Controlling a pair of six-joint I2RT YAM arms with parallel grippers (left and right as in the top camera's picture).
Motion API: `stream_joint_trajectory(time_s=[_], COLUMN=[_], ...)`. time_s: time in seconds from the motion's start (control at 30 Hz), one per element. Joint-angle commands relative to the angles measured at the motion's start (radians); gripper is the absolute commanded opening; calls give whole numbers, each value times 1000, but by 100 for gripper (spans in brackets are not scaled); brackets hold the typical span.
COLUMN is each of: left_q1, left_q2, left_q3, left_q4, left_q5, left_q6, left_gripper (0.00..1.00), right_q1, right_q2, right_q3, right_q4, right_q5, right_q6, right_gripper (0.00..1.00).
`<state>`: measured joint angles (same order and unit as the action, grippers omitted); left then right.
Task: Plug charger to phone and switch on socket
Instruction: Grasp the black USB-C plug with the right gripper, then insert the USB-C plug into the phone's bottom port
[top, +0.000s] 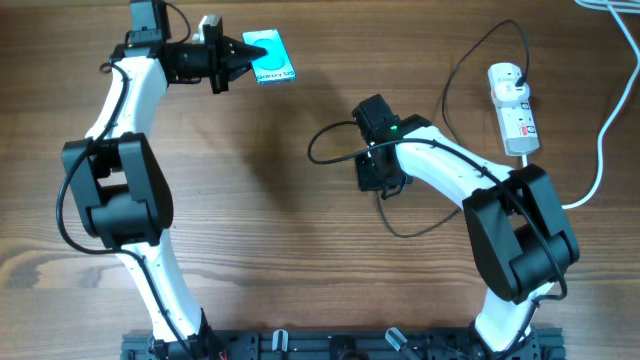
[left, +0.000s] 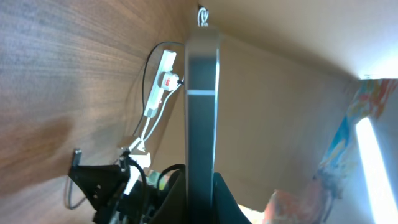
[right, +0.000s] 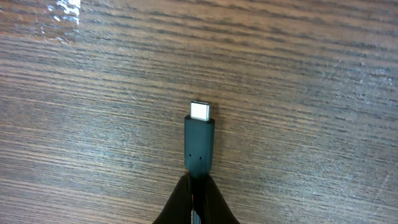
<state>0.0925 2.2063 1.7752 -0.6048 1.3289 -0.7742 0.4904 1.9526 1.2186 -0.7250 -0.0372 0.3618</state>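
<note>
While the socket (top: 513, 108) is the only thing here that takes another into it, the charger (right: 199, 146) meets it at its far short end, seen from overhead; whether it sits fully home there I cannot tell; the socket is a white oblong strip with red marks on its face, lying at the far right of the surface (top: 300, 280), with a white lead (top: 600, 150) curving off past its right side.

From the socket the thin black charger cable loops leftward across the wood to the right hand (top: 383, 183), near the middle of the surface; that hand is closed on the charger just behind its free end; in the right wrist view the dark oblong tip juts out beyond the fingers, a small bright metal end at its front, held over bare wood grain.

At the far left, well apart from the charger, the left hand (top: 240, 55) is clamped on one long edge of the phone (top: 275, 58); its cyan screen faces up, with small text along the near short edge; the left wrist view shows it edge-on, a thin grey slab between the fingers; whether it touches the surface I cannot tell.
</note>
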Motion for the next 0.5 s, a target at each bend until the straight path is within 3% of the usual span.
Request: stream_joint_trajectory(time_s=[0.0, 0.1, 0.3, 0.47], left_q1=[-7, -7, -56, -127], left_q2=[-35, -40, -101, -169], left_q3=[7, 7, 7, 7], left_q4=[16, 189, 366, 460], left_q5=[91, 248, 248, 245], left_q6=[143, 119, 55, 55], left_gripper=[4, 4, 4, 4], right_q1=[6, 6, 6, 6], right_q2=[-8, -190, -454, -498], right_q3=[-21, -18, -18, -18], right_q4=[13, 21, 17, 84], right_q5=[-24, -184, -375, -401], right_q6=[-23, -82, -126, -94], right_gripper=[4, 4, 4, 4])
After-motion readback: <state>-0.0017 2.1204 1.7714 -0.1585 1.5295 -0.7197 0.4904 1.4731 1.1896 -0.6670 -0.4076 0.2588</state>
